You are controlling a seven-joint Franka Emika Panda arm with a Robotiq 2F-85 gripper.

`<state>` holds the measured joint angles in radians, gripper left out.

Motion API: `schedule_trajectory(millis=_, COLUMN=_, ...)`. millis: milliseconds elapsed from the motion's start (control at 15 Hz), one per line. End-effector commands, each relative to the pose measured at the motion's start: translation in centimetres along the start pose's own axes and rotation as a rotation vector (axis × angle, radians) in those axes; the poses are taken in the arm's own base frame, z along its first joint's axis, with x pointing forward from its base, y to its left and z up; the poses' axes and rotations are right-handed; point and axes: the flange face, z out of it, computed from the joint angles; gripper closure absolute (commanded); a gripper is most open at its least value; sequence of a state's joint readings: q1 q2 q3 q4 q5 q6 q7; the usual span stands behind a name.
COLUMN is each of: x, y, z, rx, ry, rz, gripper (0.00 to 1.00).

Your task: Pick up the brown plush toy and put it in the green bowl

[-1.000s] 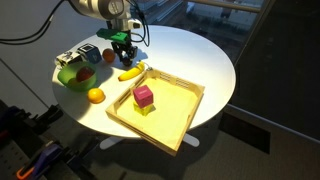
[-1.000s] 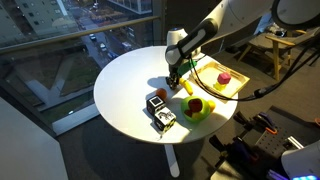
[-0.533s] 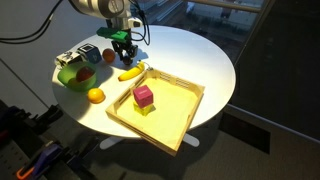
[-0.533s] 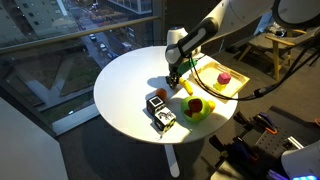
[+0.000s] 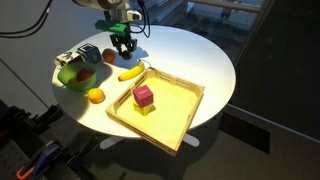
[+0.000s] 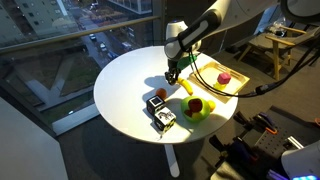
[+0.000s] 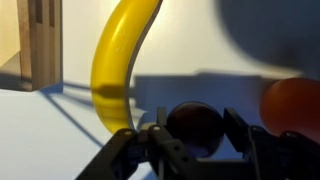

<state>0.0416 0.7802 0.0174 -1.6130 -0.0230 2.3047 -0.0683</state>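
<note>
Green bowl (image 5: 66,81): red fruits (image 5: 83,73). Wooden tray (image 5: 176,106): pink cube (image 5: 143,95), yellow block (image 5: 147,108). Gripper (image 5: 122,49), beyond banana (image 5: 130,71): fingers closed round brown plush toy (image 7: 194,126).

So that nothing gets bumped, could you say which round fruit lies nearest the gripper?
The reddish fruit beside the gripper, which grips the brown plush toy; the orange fruit sits farther off, near the table's edge by the green bowl.

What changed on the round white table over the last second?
The gripper rose a little off the table, lifting the small brown plush toy clamped between its fingers. The yellow banana, the lime-green bowl, the round orange fruit and the square wooden tray stayed where they were.
</note>
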Motion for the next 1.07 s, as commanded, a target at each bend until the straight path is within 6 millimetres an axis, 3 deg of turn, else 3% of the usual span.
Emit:
schedule_trajectory(millis=0, x=-0.7, y=-0.2, z=-2.3, rx=0.009, ry=-0.015, rz=-0.035, gripper=0.66)
schedule_trajectory(millis=600, x=-1.7, y=-1.2, z=-5.3, rx=0.001, ry=-0.040, rz=-0.084, gripper=0.66)
schedule_trajectory(millis=1000, x=-3.1, y=-3.0, z=-7.1, rx=-0.008, ry=-0.052, rz=-0.142, gripper=0.66)
